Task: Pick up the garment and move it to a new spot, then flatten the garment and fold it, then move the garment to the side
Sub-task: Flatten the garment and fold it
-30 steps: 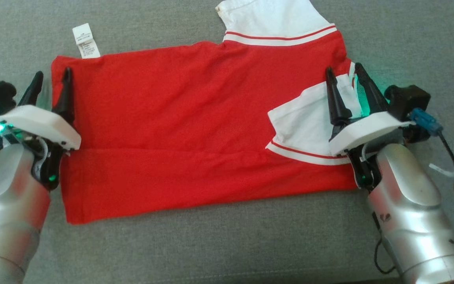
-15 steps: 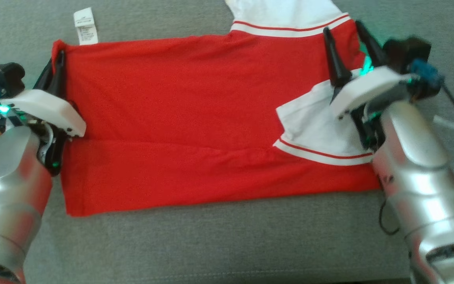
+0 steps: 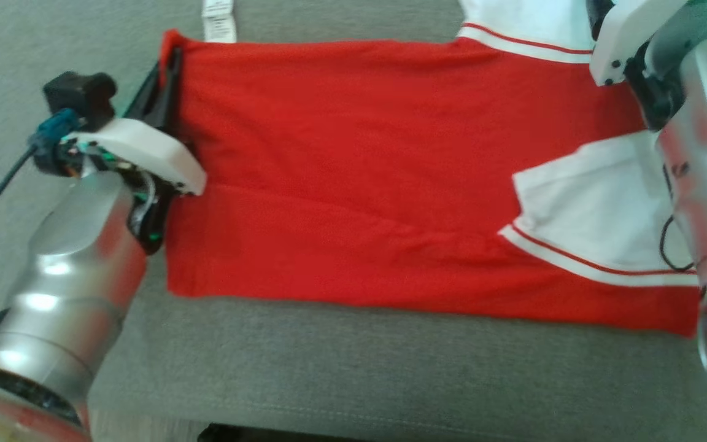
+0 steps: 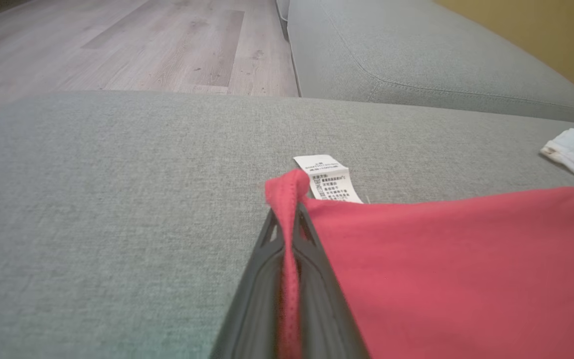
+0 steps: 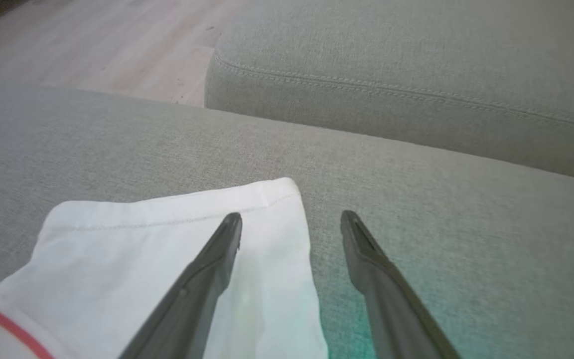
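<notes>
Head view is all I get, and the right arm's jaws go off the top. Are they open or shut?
Observer: Open. The right wrist view shows the right gripper with its jaws spread, holding nothing.
Operator: What's under them?
Observer: One finger is over the white sleeve; the other is over bare gray cushion.
Operator: Is the left one holding anything?
Observer: Yes. The left wrist view shows the left gripper shut on the red shirt's hem, a bit of it poking past the tips.

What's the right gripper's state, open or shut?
Open: the right gripper has its two long dark fingers apart, one over the garment's white sleeve.
</notes>
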Available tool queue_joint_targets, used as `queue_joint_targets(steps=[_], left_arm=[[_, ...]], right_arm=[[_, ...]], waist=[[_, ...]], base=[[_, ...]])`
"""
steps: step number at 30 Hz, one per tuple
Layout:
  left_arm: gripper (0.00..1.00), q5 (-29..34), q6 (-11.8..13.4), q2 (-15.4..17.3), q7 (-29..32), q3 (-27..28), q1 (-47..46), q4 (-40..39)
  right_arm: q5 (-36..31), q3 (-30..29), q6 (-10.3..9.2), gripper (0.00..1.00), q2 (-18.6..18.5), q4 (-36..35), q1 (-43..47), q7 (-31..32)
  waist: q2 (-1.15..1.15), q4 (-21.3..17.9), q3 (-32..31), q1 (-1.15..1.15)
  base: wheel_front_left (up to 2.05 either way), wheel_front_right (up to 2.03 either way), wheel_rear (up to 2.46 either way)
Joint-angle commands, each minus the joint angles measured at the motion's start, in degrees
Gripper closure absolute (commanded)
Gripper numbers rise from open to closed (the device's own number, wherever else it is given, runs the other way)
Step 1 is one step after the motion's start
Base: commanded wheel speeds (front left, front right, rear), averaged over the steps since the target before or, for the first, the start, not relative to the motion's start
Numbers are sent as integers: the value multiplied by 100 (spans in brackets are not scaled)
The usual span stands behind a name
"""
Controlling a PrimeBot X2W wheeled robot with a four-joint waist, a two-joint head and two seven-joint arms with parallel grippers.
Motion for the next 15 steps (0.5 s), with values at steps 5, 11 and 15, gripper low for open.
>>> queue_joint_targets(steps=[5,11,15], left_arm=[[100,-105,10,36,-70,31,-364,-243],[100,-53,10,-76,-71,81,-405,-368],[100,2,10,-82,-71,207,-394,-424]], right_arm=[[-496,-166,-31,0,-89,334,-541,324],[-889,-438,-31,0,-101,642,-747,617],[-1065,-470,-31,100,20,698,-784,486]], waist=[[0,401,170,0],[0,504,285,0],[0,512,320,0]], base=[[0,0,0],[0,0,0],[0,0,0]])
